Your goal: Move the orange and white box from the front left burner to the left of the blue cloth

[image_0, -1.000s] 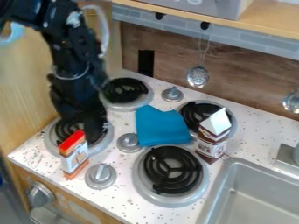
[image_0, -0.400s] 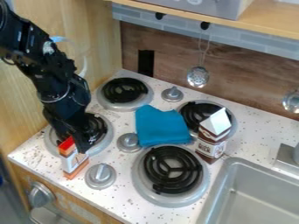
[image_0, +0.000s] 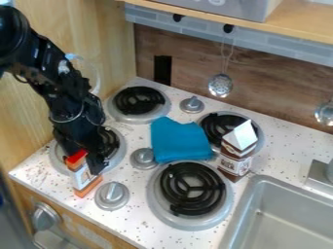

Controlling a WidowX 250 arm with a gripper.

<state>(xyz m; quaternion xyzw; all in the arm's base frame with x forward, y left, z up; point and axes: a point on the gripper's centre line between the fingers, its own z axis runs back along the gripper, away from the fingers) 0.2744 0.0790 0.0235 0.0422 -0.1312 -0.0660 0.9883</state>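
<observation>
At the left of the stove, the black gripper [image_0: 89, 161] hangs down over the front-left burner, right against the upper part of a small orange, red and white carton [image_0: 83, 176]. The carton stands at the front edge of that burner, and the gripper covers part of its top and right side. A folded blue cloth [image_0: 179, 140] lies in the middle of the stove top, between the burners. To its right, a brown and white milk-type carton [image_0: 234, 158] stands upright by the back-right burner.
Metal knobs [image_0: 112, 194] sit between the black coil burners [image_0: 193, 188]. A grey sink [image_0: 286, 214] is at the lower right. A slotted ladle [image_0: 220, 85] hangs on the back wall, and a wooden panel [image_0: 29, 114] borders the left.
The gripper has come forward and down from over the back of the front-left burner to the orange, red and white carton. That carton has shifted slightly.
</observation>
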